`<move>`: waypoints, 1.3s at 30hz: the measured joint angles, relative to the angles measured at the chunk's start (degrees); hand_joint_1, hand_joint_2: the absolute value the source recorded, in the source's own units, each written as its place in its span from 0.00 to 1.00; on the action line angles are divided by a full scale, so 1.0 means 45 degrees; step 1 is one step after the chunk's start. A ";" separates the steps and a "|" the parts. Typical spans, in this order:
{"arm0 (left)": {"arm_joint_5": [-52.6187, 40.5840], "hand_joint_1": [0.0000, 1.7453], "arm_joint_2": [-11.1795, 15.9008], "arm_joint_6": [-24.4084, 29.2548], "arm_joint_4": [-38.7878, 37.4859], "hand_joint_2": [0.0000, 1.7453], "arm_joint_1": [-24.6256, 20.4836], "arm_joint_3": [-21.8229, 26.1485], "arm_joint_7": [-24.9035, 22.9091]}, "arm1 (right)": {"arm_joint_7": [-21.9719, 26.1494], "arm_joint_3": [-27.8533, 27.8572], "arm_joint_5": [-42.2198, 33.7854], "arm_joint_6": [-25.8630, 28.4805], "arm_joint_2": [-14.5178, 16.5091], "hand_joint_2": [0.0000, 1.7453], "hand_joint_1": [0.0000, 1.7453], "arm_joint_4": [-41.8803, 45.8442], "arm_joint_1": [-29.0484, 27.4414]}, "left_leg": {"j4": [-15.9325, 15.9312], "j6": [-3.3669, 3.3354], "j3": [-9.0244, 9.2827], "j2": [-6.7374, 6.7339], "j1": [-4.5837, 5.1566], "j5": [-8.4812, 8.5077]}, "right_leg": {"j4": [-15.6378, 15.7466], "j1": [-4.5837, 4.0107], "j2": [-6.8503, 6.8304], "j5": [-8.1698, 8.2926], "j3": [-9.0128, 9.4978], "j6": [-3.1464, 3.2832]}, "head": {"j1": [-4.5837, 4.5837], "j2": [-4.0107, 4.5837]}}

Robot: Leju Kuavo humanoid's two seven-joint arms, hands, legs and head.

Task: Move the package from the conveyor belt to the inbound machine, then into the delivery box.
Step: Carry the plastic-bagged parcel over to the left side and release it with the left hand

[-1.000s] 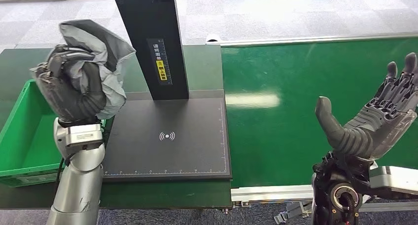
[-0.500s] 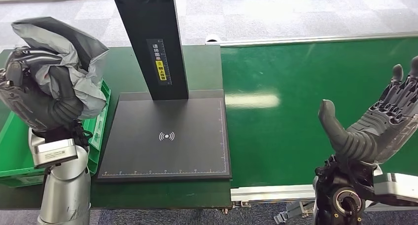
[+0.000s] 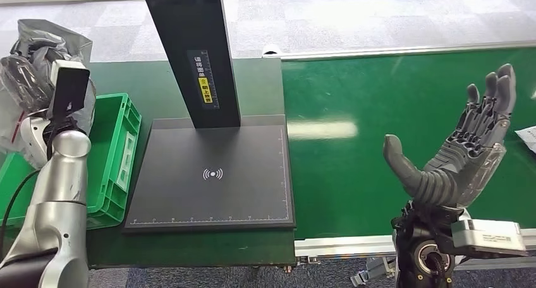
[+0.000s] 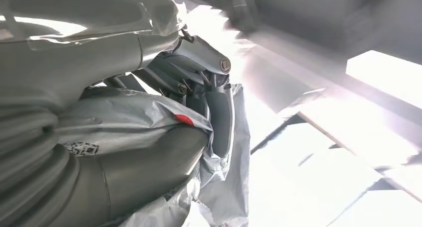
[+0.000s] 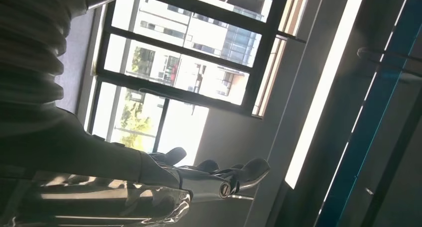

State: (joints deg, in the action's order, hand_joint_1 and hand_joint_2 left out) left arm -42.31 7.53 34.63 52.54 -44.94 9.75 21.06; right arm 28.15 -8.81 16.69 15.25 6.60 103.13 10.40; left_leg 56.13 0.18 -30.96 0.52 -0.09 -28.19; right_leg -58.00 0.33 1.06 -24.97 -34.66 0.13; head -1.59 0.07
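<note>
Your left hand has the crumpled grey package gripped tight, up over the green delivery box at the counter's left edge. Right hand is spread wide, holding nothing, above the green conveyor belt.

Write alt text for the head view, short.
The left hand holds a crumpled grey package above the green box at far left. The right hand is open, palm up, over the green conveyor belt, beside the black scanner platform.
</note>
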 joint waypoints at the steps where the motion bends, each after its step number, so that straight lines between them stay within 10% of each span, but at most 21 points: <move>1: -0.0470 1.00 0.0248 0.0217 -0.0948 1.00 -0.0305 0.0050 -0.0556 | 0.0000 -0.0138 -0.0039 -0.0039 -0.0020 1.00 0.00 -0.0116 0.0059 | 0.0000 0.0001 -0.0002 -0.0006 -0.0001 0.0001 | -0.0002 -0.0001 0.0003 0.0002 -0.0004 0.0003 | 0.0002 0.0000; 11: -0.1540 1.00 0.1552 0.0555 -0.5404 1.00 -0.1554 0.0279 -0.2019 | 0.0000 -0.0933 -0.0391 -0.0014 -0.0133 1.00 0.00 -0.0801 0.0438 | 0.0002 0.0002 -0.0057 0.0002 0.0001 0.0001 | 0.0000 0.0000 -0.0003 -0.0001 -0.0048 0.0001 | 0.0008 0.0000; 15: -0.1506 0.01 0.1705 0.0555 -0.5886 1.00 -0.1664 0.0386 -0.1973 | 0.0000 -0.1087 -0.0478 0.0107 -0.0183 1.00 0.00 -0.0953 0.0517 | 0.0003 0.0001 -0.0058 0.0014 0.0002 0.0000 | 0.0001 0.0001 -0.0005 -0.0001 -0.0049 0.0001 | 0.0007 0.0000; 30: 0.0554 0.00 0.1566 -0.0412 -0.6405 1.00 -0.2284 0.2002 -0.1234 | 0.0000 -0.1152 -0.0498 0.0425 -0.0307 1.00 0.00 -0.1387 0.0641 | 0.0004 0.0002 -0.0057 0.0018 0.0000 0.0001 | 0.0001 -0.0001 -0.0005 -0.0001 -0.0052 0.0002 | 0.0007 0.0000; 39: 0.6769 0.00 0.0376 -0.5951 -0.5343 1.00 -0.1600 0.3669 0.1550 | -0.0142 -0.1144 -0.0219 0.0567 -0.0369 1.00 0.00 -0.1570 0.0659 | 0.0004 0.0001 -0.0057 0.0016 0.0005 -0.0002 | 0.0004 0.0004 -0.0006 0.0000 -0.0050 0.0001 | 0.0006 0.0000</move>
State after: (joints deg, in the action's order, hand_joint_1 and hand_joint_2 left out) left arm -11.85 9.22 7.86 28.49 -52.14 26.26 28.04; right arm 27.51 -13.96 15.70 17.80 4.94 96.06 13.37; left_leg 56.15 0.18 -31.22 0.59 -0.07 -28.20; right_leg -57.98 0.35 1.03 -24.97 -34.89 0.13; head -1.56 0.07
